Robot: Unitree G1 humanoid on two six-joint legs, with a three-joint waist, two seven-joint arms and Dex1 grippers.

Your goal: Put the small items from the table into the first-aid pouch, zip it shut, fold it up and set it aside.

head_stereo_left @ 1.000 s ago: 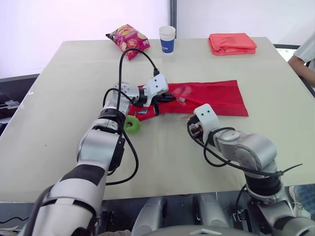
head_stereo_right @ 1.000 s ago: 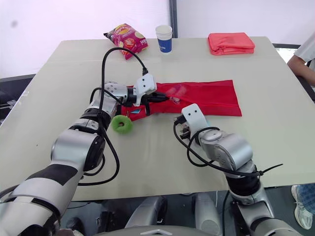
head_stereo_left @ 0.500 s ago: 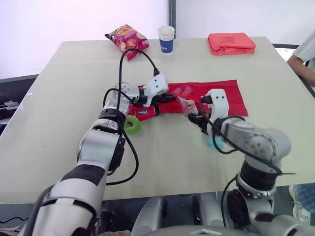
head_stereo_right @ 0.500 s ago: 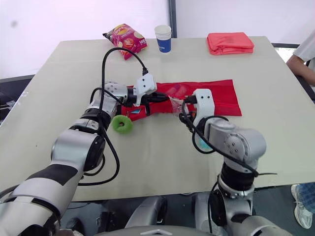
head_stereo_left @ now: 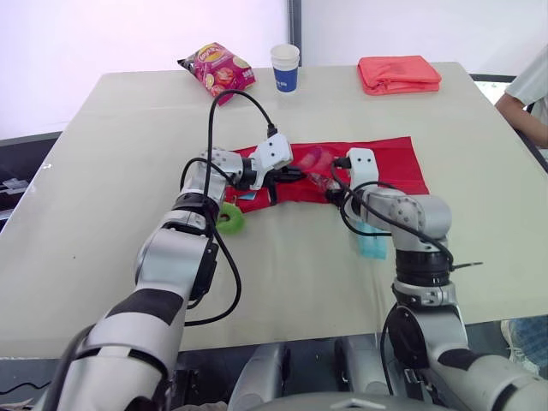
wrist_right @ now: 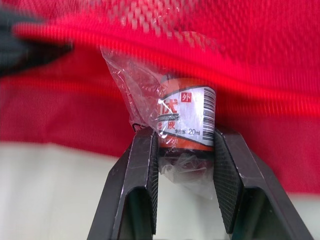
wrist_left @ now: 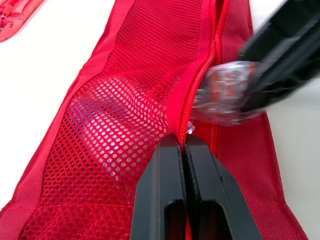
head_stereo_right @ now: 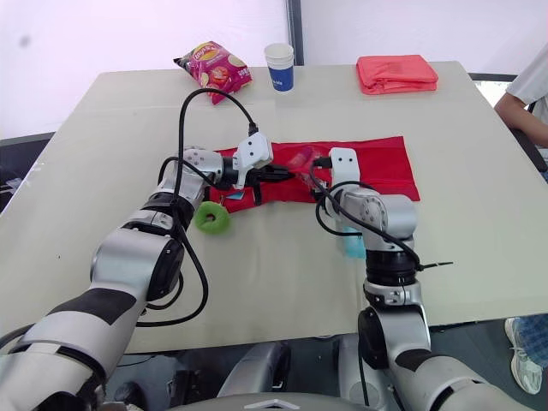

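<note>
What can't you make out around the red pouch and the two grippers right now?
1. Bottle label, right wrist view: the crinkled bag and the right gripper hide most of the print.
2. Pouch contents, left wrist view: a pale shape behind the mesh, unidentifiable.
3. Teal packet, left eye view: the right arm covers part of it.
</note>
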